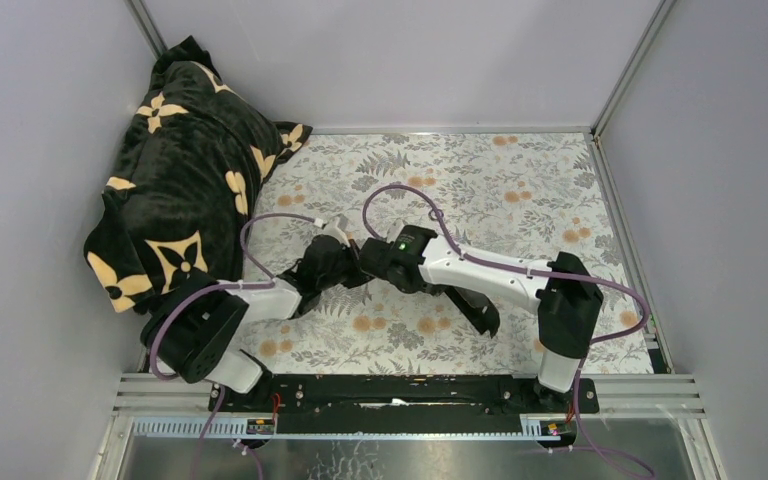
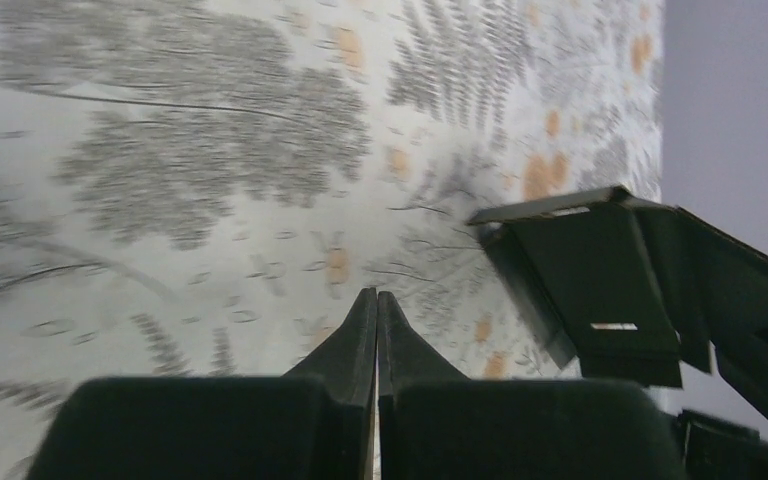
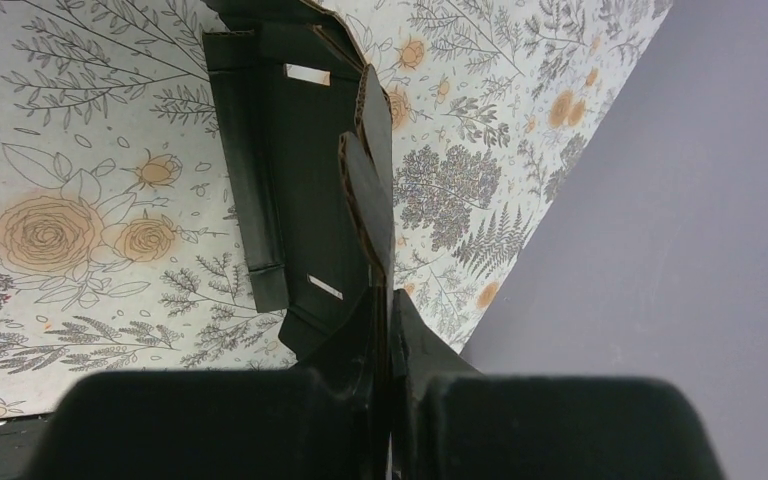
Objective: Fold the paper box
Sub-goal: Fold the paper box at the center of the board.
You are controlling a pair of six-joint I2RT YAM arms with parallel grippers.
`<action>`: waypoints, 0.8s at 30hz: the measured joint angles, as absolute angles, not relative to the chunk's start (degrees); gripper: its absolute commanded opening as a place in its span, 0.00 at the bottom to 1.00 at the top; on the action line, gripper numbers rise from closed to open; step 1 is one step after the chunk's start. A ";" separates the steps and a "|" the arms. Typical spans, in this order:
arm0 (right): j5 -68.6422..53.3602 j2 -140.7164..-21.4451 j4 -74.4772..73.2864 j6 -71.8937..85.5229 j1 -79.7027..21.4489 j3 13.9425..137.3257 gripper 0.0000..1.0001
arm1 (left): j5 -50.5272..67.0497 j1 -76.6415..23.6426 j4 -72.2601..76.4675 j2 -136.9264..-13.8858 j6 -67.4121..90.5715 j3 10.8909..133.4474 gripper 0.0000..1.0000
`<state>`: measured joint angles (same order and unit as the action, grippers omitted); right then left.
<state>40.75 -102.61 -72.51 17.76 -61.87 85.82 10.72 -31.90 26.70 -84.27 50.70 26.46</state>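
The paper box (image 3: pixel 300 180) is a matte black creased card sheet with slots and raised flaps, held above the floral table. My right gripper (image 3: pixel 387 297) is shut on one upright edge of its card, which runs up from between the fingertips. In the left wrist view the paper box (image 2: pixel 610 290) stands to the right of my left gripper (image 2: pixel 377 295), which is shut with nothing between its fingers and does not touch the card. From above, the left gripper (image 1: pixel 332 262) and right gripper (image 1: pixel 372 258) meet at mid-table. There the box blends into their black shapes.
A black plush blanket with cream flowers (image 1: pixel 185 180) is heaped at the back left corner. The floral tablecloth (image 1: pixel 520 190) covers the table. Grey walls close in the left, back and right sides. A metal rail (image 1: pixel 410 390) carries the arm bases at the near edge.
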 measured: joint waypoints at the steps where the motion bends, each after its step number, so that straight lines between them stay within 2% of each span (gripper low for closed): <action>1: 41.32 -102.59 -72.42 18.00 -62.46 85.73 0.00 | 10.96 -33.21 29.04 -85.12 50.57 26.46 0.00; 11: 45.19 -100.29 -69.67 19.38 -65.60 83.72 0.00 | 13.58 -37.45 45.82 -97.23 50.41 28.71 0.00; 24: 49.01 -101.14 -68.27 19.97 -66.61 80.20 0.00 | 14.83 -37.45 53.45 -105.08 51.99 30.57 0.00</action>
<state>49.01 -101.14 -68.27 19.97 -66.61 80.20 14.83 -37.45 53.45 -105.08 51.99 30.57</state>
